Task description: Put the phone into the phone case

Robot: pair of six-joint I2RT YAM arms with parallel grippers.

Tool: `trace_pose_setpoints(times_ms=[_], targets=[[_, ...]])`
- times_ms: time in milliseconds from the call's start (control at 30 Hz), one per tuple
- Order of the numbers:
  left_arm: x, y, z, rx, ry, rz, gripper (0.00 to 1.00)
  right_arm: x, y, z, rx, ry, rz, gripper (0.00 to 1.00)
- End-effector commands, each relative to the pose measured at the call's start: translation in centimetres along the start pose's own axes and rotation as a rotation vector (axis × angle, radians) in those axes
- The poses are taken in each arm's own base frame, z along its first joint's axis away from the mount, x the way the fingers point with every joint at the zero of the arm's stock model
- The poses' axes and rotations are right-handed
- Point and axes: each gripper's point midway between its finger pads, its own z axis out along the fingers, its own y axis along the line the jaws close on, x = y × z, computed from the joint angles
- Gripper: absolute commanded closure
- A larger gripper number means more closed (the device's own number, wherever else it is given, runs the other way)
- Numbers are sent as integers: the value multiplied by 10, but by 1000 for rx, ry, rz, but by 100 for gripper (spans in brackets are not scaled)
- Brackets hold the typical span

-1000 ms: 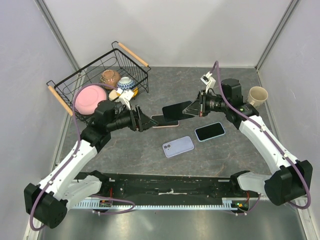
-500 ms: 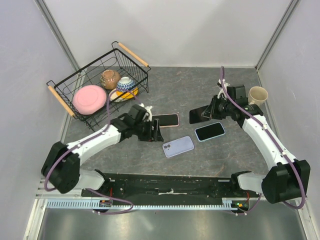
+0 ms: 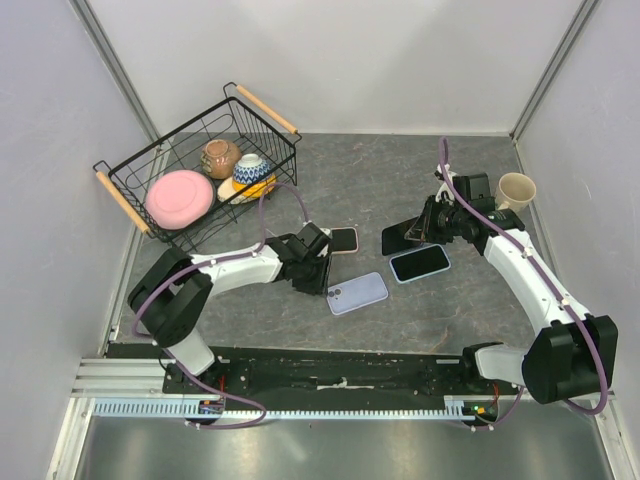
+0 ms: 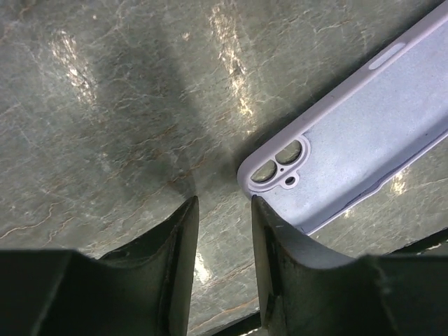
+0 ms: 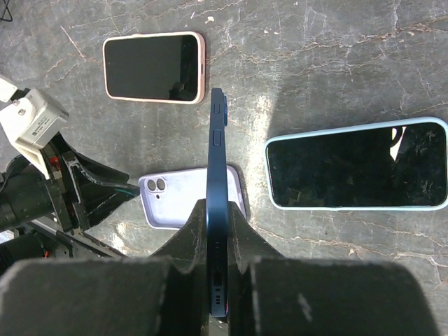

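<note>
Grey marbled tabletop (image 3: 340, 185) between pale walls (image 3: 330, 60), seen from above and from both wrists. Nearest the arm bases, lilac phone case (image 3: 357, 293) lying flat, open side up, camera cut-out toward the left gripper (image 3: 320, 278). Left gripper now lowered to that corner, swung down from beside the pink-cased phone (image 3: 345, 239) half a second ago. Jaws a narrow gap apart, nothing between them, one fingertip (image 4: 266, 231) just beside the case rim.

Farther back on the right, right gripper (image 3: 424, 231) clamped on the dark blue phone (image 3: 400, 238), held edge-on above the table near the blue-cased phone (image 3: 420, 263). Scarcely shifted in half a second, but pulled back from mid-table a second ago. Likely meaning: case about to be steadied, phone waiting, insertion not yet begun.

Farthest, wire basket (image 3: 268, 110) holding a pink bowl (image 3: 180, 198), and a cup (image 3: 516, 190).

Hidden or unclear:
- Pink-cased phone partly under the left gripper from above.
- Case cut off at the left wrist view's edge.
- Held phone's screen unseen.
</note>
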Motion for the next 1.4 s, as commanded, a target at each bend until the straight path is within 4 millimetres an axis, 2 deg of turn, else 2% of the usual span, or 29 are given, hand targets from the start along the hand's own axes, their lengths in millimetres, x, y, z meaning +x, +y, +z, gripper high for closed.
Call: trace_pose_setpoints(times_ms=[0, 200, 300, 367, 400, 467, 500, 667, 833, 1000, 1200, 1367], targets=[[-22, -14, 8, 27, -65, -10, 58, -8, 6, -2, -32, -30, -24, 100], [-23, -16, 19, 26, -48, -12, 57, -7, 5, -2, -30, -24, -27, 100], [-21, -23, 22, 56, -32, 1, 59, -7, 6, -1, -33, -21, -31, 100], [-22, -23, 24, 55, -35, 1, 66, -8, 6, -1, -31, -20, -34, 100], [-20, -20, 27, 45, -25, 2, 74, -8, 6, -1, -31, -20, -34, 100], [-19, -16, 29, 21, -13, 5, 81, -9, 6, -1, -33, -20, -33, 100], [-19, -16, 30, 17, -10, 8, 88, -8, 7, 0, -37, -16, -35, 100], [-19, -6, 29, -29, -13, 37, 98, -12, 9, -1, -44, -20, -37, 100], [-28, 7, 18, -100, -49, 108, 98, -13, 13, -2, -56, -18, -37, 100], [-40, 22, -7, -181, -78, 247, 98, -16, 15, -5, -61, -30, -39, 100], [-51, 15, -30, -139, -108, 462, 98, -17, 18, -6, -74, -31, -42, 100], [-47, -7, -29, -47, -96, 647, 98, -14, 18, -3, -82, -17, -40, 100]])
